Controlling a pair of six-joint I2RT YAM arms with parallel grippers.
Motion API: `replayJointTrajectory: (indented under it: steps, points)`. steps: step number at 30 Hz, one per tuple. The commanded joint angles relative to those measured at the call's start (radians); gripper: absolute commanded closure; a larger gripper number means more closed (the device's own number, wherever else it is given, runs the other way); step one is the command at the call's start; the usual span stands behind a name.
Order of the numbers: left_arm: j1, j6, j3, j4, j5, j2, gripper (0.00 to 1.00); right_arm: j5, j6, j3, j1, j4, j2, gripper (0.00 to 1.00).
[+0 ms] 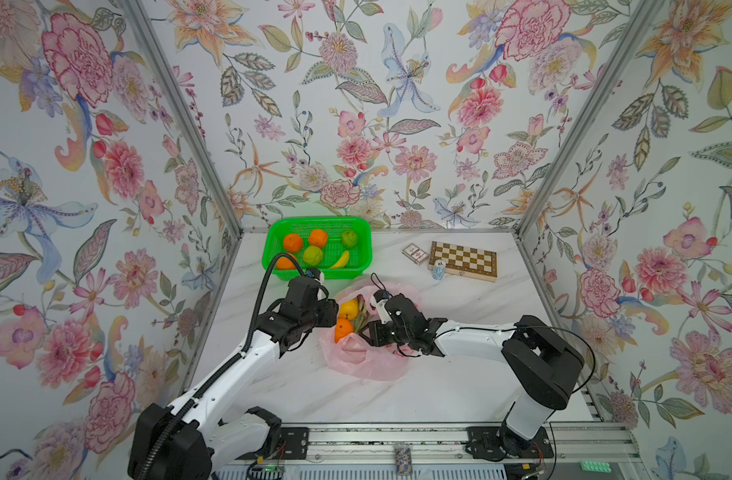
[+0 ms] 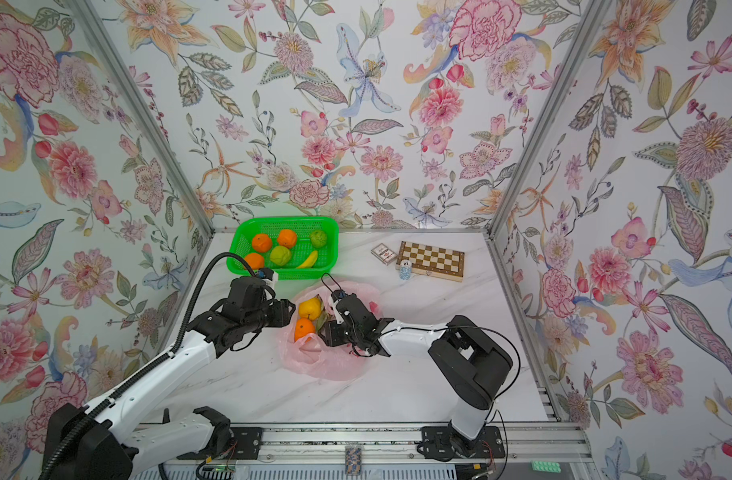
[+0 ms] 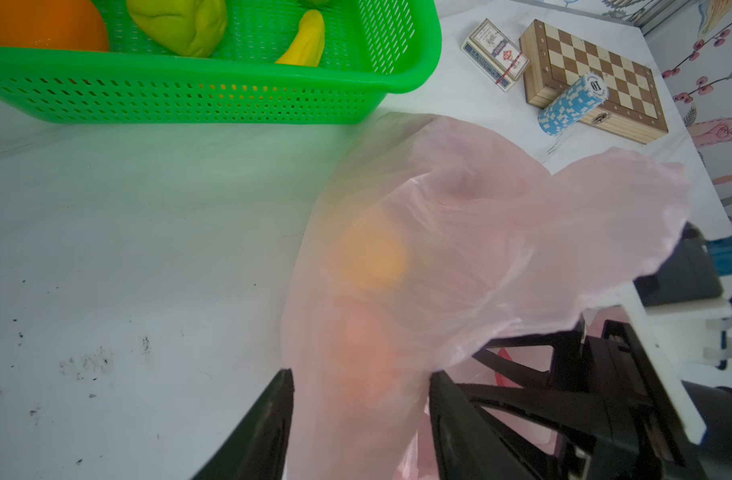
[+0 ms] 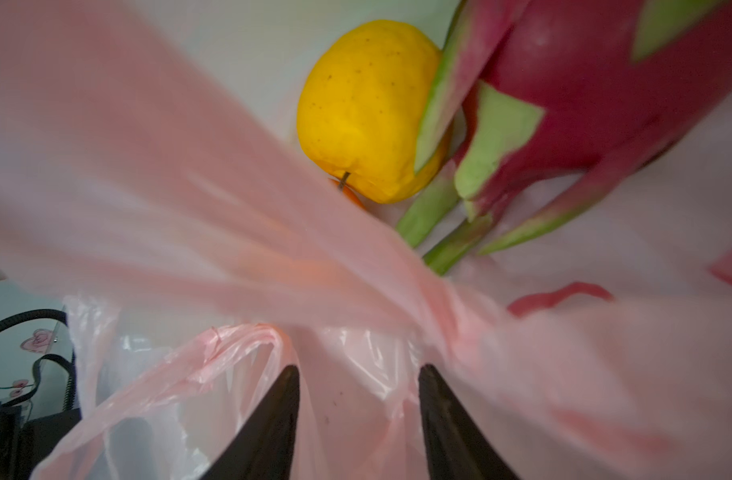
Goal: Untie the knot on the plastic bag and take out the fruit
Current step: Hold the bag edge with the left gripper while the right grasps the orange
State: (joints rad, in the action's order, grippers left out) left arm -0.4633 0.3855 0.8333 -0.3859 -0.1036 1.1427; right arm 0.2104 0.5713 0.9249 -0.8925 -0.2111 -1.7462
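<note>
The thin translucent pink plastic bag (image 1: 368, 363) lies open at centre frame in both top views, a yellow round fruit (image 1: 348, 308) and an orange (image 1: 342, 329) showing between the left gripper (image 1: 335, 318) and right gripper (image 1: 366, 330). Each gripper's jaws stand apart with pink film between; whether they pinch it cannot be told

You get bright, even light in both top views, with soft shadows on the table (image 1: 314, 395) and walls (image 1: 65, 166) bowing at the edges. In your wrist views the plastic bag (image 4: 190, 208) blurs near the lens.
</note>
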Motion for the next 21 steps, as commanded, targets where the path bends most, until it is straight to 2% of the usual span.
replayJointTrajectory:
  steps: [1, 10, 17, 21]
  points:
    - [-0.006, 0.020, -0.016, 0.025, -0.012, 0.001, 0.45, 0.034, -0.038, 0.043, -0.013, -0.058, -0.036, 0.47]
    - [-0.005, 0.043, -0.033, 0.030, 0.003, -0.011, 0.47, -0.066, -0.077, 0.200, -0.037, 0.031, -0.146, 0.42]
    - [-0.005, 0.083, -0.057, 0.034, 0.036, -0.014, 0.56, -0.102, -0.033, 0.347, -0.059, 0.144, -0.262, 0.24]
    - [-0.006, 0.122, -0.052, -0.013, 0.130, -0.022, 0.68, -0.144, -0.053, 0.388, -0.072, 0.196, -0.317, 0.19]
